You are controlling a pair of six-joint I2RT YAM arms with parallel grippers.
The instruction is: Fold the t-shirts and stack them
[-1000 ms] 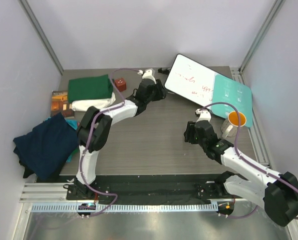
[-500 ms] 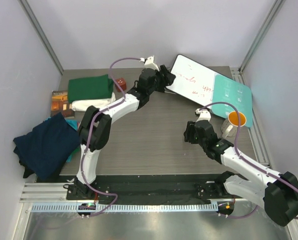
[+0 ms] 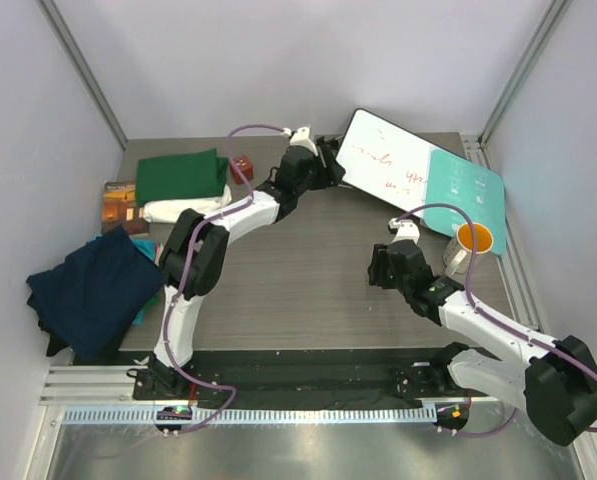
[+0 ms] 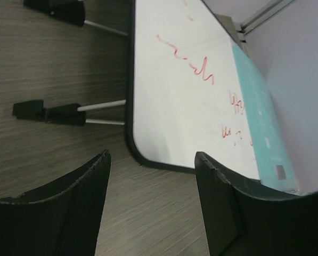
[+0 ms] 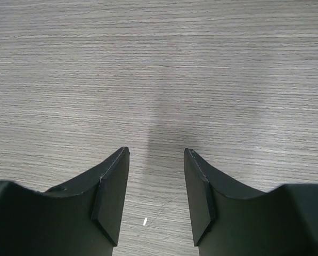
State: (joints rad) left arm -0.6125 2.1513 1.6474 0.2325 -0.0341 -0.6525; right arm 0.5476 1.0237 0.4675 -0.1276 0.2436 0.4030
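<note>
The left fingers [image 4: 79,213] and right fingers [image 5: 108,197] are spread and empty, well apart from the crumpled navy t-shirt [image 3: 93,290], which is probably soft, light and best pinched at an edge.

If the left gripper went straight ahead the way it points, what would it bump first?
Most likely the whiteboard. Its rounded near corner sits right ahead of the open left gripper in the wrist view. Depth is hard to judge, so it might pass just over the board's edge instead.

Matt grey wood-grain table [image 5: 159,64], smooth glossy whiteboard [image 4: 180,101], soft matt cloth of dark green t-shirt [image 3: 180,176]; brushed metal sheet [image 3: 278,455]
</note>
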